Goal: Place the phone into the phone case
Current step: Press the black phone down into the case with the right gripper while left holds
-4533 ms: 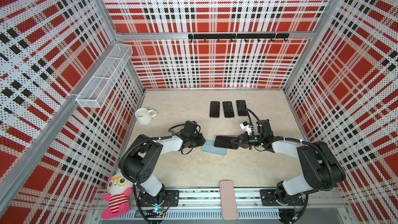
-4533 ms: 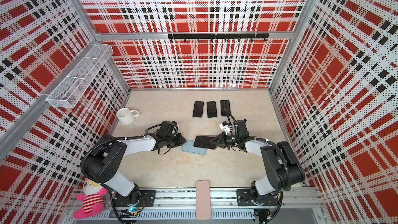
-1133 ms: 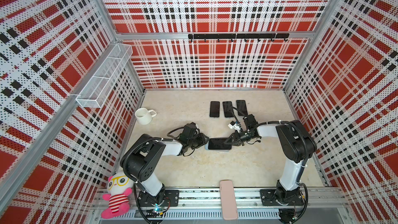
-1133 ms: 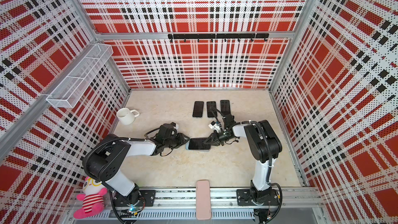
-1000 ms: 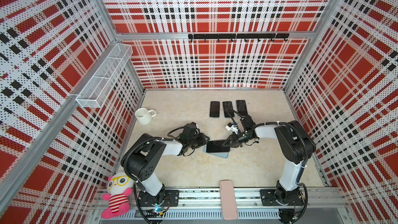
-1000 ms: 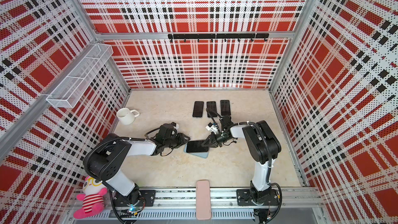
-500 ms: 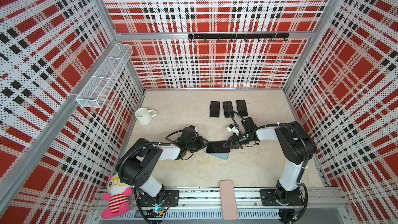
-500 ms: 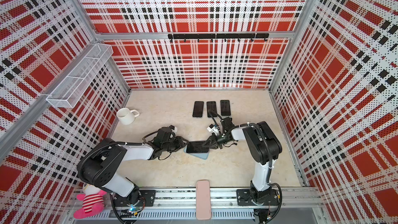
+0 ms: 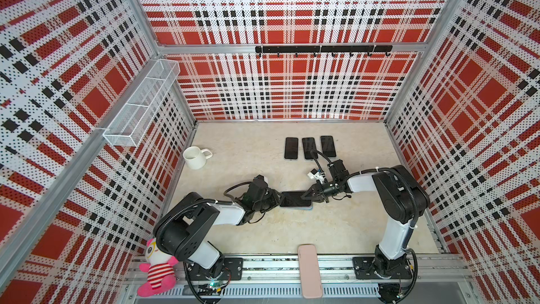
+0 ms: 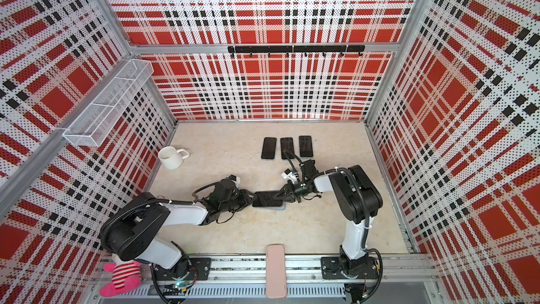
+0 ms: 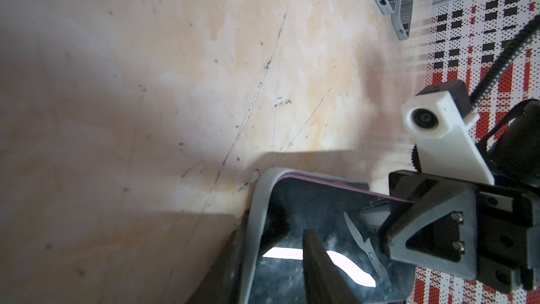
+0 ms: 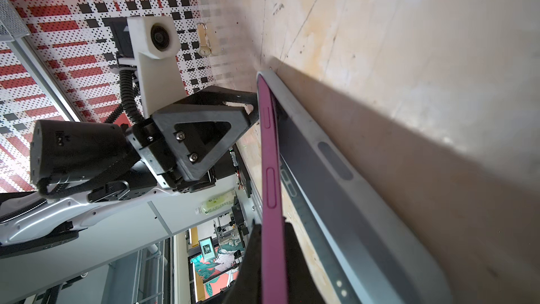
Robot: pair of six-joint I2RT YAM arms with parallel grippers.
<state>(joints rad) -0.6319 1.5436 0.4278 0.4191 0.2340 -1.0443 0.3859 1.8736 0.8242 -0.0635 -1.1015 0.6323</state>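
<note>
Because seating turns on how the phone (image 9: 293,198) lies over the phone case (image 9: 305,207), start there. In both top views they sit mid-frame on the counter (image 9: 263,229), long axes running left to right, with a pale-blue sliver of case showing under the phone's lower right. The right end effector (image 9: 307,195) is clamped on the phone's right end. The left end effector (image 9: 276,200) meets the left end, equally near.

From the left wrist, the case's rim (image 11: 257,214) wraps the phone's corner at lower centre, and one dark finger (image 11: 318,270) lies across the glass. Those jaws are part open; whether they pinch anything I cannot tell.

From the right wrist, the phone's magenta edge (image 12: 270,156) runs up the frame. It is gripped at the bottom, where it tilts off the case (image 12: 365,214), and meets the case at the top. I judge that the raised end needs pressing down. No brand or writing is readable.
</note>
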